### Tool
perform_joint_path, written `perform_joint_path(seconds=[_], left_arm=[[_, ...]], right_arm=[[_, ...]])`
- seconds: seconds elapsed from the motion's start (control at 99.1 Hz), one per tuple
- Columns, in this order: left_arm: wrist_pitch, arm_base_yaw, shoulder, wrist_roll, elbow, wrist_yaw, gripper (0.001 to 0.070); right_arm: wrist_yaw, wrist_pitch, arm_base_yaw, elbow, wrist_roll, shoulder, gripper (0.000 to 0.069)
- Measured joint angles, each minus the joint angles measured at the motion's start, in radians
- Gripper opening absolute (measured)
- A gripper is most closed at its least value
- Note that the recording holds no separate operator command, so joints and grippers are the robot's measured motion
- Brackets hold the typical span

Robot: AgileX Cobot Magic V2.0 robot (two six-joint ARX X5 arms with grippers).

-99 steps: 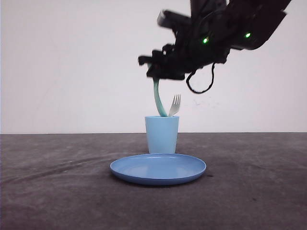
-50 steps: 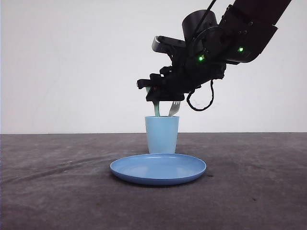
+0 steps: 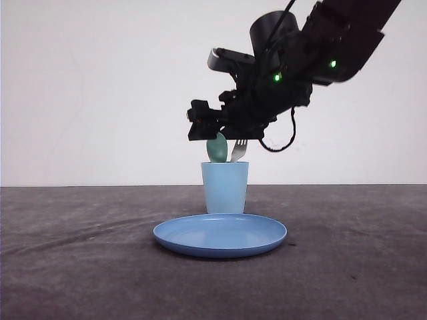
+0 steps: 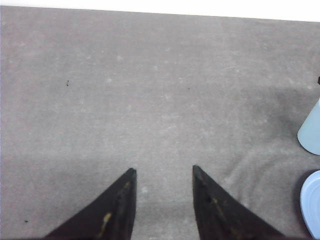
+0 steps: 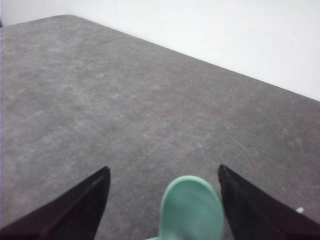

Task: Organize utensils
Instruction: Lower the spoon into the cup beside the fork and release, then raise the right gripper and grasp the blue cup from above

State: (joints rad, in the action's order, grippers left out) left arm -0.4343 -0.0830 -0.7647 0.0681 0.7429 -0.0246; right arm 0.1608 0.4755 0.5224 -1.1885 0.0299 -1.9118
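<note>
Now the spoon [image 3: 216,148] and the fork [image 3: 239,151] are standing in the cup [image 3: 225,187], so they are staying tidy. The right claw [image 5: 164,200] is hanging over them, fingers apart, holding nothing. The left claw [image 4: 164,202] is also sitting apart

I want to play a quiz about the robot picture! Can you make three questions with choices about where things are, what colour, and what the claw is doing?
1. Where is the green spoon?
A. on the plate
B. in the cup
C. on the table

2. What colour is the plate?
A. blue
B. red
C. yellow

3. The right claw is:
A. squeezing the fork
B. gripping the cup
C. open, touching nothing

Answers: 1 B, it stands in the cup beside the fork. 2 A, front view shows blue. 3 C, fingers spread apart of the spoon.
</note>
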Motion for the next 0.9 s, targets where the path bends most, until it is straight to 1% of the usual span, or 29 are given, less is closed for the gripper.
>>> perform_joint_path(seconds=[0.101, 0.202, 0.575, 0.696, 0.827, 0.868, 0.898], left_arm=[[0.0, 0.0, 0.0, 0.0, 0.0, 0.0, 0.0195], [0.001, 0.0, 0.0, 0.0, 0.0, 0.0, 0.0195], [-0.001, 0.0, 0.0, 0.0, 0.0, 0.0, 0.0195], [-0.001, 0.0, 0.0, 0.0, 0.0, 0.0, 0.0195], [-0.001, 0.0, 0.0, 0.0, 0.0, 0.0, 0.0195], [-0.001, 0.0, 0.0, 0.0, 0.0, 0.0, 0.0195], [0.0, 0.0, 0.0, 0.0, 0.0, 0.0, 0.0195]], right_arm=[[0.0, -0.065, 0.0, 0.0, 0.0, 0.083, 0.0439], [0.0, -0.164, -0.001, -0.005, 0.0, 0.174, 0.044], [-0.005, -0.645, -0.043, -0.008, 0.0, 0.422, 0.044], [-0.004, -0.724, -0.069, -0.008, 0.0, 0.492, 0.044], [-0.004, -0.789, -0.08, -0.008, -0.002, 0.494, 0.0441], [-0.004, -0.795, -0.08, 0.0, -0.002, 0.489, 0.0453], [-0.004, -0.793, -0.08, 0.011, -0.002, 0.488, 0.0476]])
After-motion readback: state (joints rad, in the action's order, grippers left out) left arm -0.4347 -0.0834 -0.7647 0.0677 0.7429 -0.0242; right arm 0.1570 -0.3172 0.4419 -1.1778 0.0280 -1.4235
